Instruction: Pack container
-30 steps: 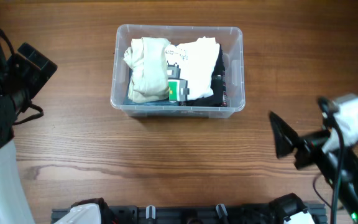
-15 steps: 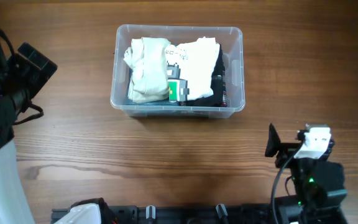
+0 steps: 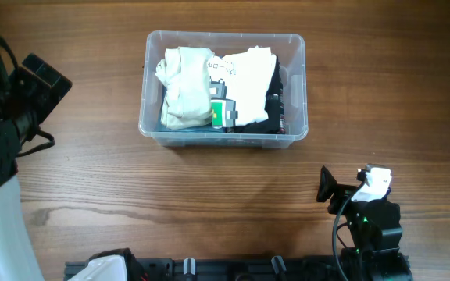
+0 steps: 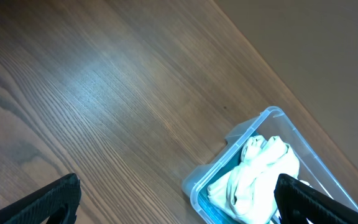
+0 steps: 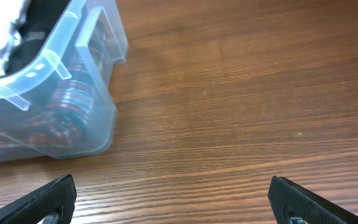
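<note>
The container is a clear plastic bin at the back middle of the table. It holds a cream cloth, a white cloth, a green item and dark items. Its corner with the cream cloth shows in the left wrist view, and its right end shows in the right wrist view. My left gripper is open and empty, high above the table to the left of the container. My right gripper is open and empty, low over the table in front and to the right of the container.
The left arm stands at the table's left edge. The right arm's body sits near the front right edge. A dark rail runs along the front edge. Bare wooden tabletop lies in front of the container.
My right arm has drawn back from the right side toward the front edge and swung left. The left arm and the container have not moved.
</note>
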Controlling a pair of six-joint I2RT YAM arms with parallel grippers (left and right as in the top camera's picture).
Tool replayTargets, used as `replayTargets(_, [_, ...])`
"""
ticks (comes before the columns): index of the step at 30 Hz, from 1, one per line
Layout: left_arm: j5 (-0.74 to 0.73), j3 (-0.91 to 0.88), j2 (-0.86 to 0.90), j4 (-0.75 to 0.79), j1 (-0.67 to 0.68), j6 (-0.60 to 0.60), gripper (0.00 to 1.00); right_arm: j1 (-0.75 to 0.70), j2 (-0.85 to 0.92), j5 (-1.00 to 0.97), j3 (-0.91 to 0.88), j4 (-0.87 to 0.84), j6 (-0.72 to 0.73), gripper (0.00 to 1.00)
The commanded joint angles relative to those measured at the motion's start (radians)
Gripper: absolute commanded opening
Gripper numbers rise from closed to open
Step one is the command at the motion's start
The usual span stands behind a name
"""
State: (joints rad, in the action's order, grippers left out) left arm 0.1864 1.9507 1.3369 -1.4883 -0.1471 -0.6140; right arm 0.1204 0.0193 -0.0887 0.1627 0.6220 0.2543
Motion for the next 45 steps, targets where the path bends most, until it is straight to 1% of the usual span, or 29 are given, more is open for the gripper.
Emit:
replayTargets(1, [0.009, 0.001, 0.000, 0.002, -0.006, 0.008, 1.00, -0.007, -0.012, 0.045, -0.002, -0.005, 0.041, 1.00])
replayTargets(17, [0.009, 0.000, -0.010, 0.003, 0.000, 0.008, 1.00, -0.007, -0.012, 0.045, -0.002, -0.005, 0.041, 1.00])
replayTargets(21, [0.009, -0.008, -0.084, 0.003, 0.001, 0.008, 1.00, -0.007, -0.012, 0.045, -0.002, -0.005, 0.041, 1.00])
replayTargets(23, [0.013, -0.053, -0.157, -0.024, 0.000, 0.008, 1.00, -0.007, -0.012, 0.045, -0.002, -0.005, 0.041, 1.00])
replayTargets(24, [0.016, -0.096, -0.200, -0.025, -0.002, 0.009, 1.00, -0.007, -0.012, 0.045, -0.002, -0.005, 0.041, 1.00])
replayTargets(25, [0.053, -0.138, -0.235, -0.003, -0.004, 0.008, 1.00, -0.007, -0.012, 0.045, -0.002, -0.005, 0.041, 1.00])
replayTargets(27, [0.069, -0.267, -0.318, 0.090, -0.004, 0.027, 1.00, -0.007, -0.012, 0.045, -0.002, -0.005, 0.041, 1.00])
replayTargets(29, [-0.008, -0.424, -0.402, 0.230, -0.004, 0.148, 1.00, -0.007, -0.012, 0.045, -0.002, -0.005, 0.041, 1.00])
replayTargets(30, [-0.082, -0.551, -0.464, 0.347, -0.004, 0.235, 1.00, -0.007, -0.012, 0.045, -0.002, -0.005, 0.041, 1.00])
replayTargets(31, [-0.135, -0.666, -0.521, 0.448, -0.004, 0.277, 1.00, -0.007, -0.012, 0.045, -0.002, -0.005, 0.041, 1.00])
replayTargets(34, [-0.201, -0.992, -0.700, 0.669, -0.004, 0.281, 1.00, -0.007, -0.012, 0.045, -0.002, -0.005, 0.041, 1.00])
replayTargets(36, [-0.238, -1.188, -0.823, 0.770, -0.004, 0.279, 1.00, -0.007, -0.012, 0.045, -0.002, -0.005, 0.041, 1.00])
replayTargets(41, [-0.276, -1.509, -1.074, 0.821, -0.001, 0.219, 1.00, -0.007, -0.012, 0.045, -0.002, -0.005, 0.041, 1.00])
replayTargets(45, [-0.277, -1.653, -1.217, 0.830, -0.001, 0.214, 1.00, -0.007, -0.012, 0.045, -0.002, -0.005, 0.040, 1.00])
